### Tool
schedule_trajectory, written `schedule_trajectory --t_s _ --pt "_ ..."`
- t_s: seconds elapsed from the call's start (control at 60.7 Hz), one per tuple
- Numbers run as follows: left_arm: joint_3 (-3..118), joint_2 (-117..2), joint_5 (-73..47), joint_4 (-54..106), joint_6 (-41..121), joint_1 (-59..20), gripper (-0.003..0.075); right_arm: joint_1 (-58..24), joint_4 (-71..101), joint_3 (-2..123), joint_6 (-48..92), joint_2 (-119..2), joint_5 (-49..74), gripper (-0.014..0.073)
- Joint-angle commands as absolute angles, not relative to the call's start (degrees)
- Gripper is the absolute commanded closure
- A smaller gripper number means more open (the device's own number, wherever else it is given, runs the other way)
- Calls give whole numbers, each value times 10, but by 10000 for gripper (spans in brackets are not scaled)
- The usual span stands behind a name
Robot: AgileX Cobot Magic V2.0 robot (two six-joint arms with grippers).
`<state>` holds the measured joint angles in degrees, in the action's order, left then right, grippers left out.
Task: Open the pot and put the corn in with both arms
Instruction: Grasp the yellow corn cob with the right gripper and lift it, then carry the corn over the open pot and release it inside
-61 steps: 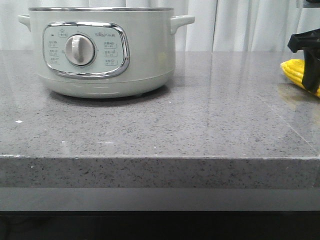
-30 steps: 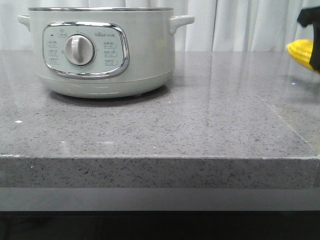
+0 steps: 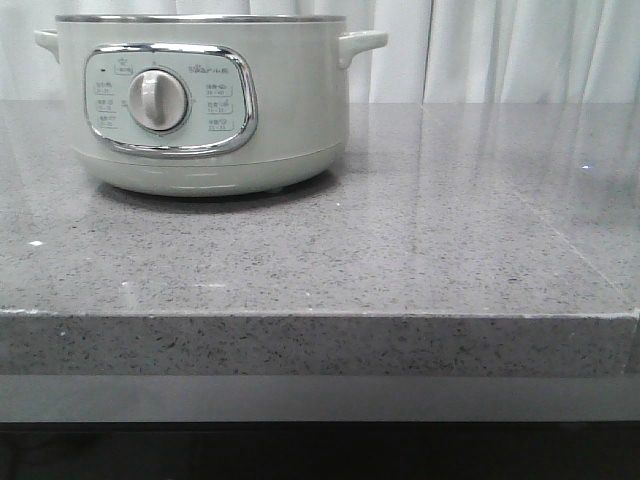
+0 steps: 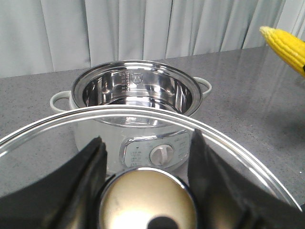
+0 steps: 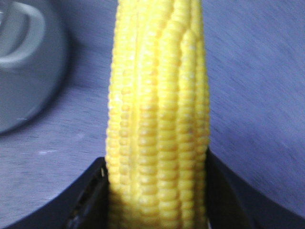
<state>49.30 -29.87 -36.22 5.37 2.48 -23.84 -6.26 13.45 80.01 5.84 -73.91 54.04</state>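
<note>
The pale green-white pot (image 3: pixel 200 100) stands at the back left of the counter, open, with its steel rim (image 4: pixel 138 62) and shiny inside showing in the left wrist view. My left gripper (image 4: pixel 146 139) is shut on the round knob (image 4: pixel 147 200) of the glass lid (image 4: pixel 47 143) and holds the lid up in front of the pot. My right gripper (image 5: pixel 155 160) is shut on the yellow corn (image 5: pixel 157 86), which sticks out past the fingers. The corn (image 4: pixel 286 43) hangs in the air to the pot's right. Neither gripper shows in the front view.
The grey speckled counter (image 3: pixel 400 260) runs to a front edge and a right edge. White curtains (image 3: pixel 500 50) hang behind it. One pot side handle (image 5: pixel 24 33) shows left of the corn in the right wrist view.
The right gripper with the corn has risen from the counter at the far right and left the front view upward. The pot has not moved.
</note>
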Motion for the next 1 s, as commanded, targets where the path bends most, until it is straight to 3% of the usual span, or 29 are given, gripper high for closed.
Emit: schedule_trajectory --t_s 0.0,0.428,0.988 --pt "513 -298 -280 57 20 -238 494 -94 164 858 86 -726 525 305" --pt "513 -298 -280 57 20 -238 494 -230 164 1033 91 -837 527 305" --pt "513 -298 -280 57 20 -238 494 -340 89 1232 91 -1061 531 305"
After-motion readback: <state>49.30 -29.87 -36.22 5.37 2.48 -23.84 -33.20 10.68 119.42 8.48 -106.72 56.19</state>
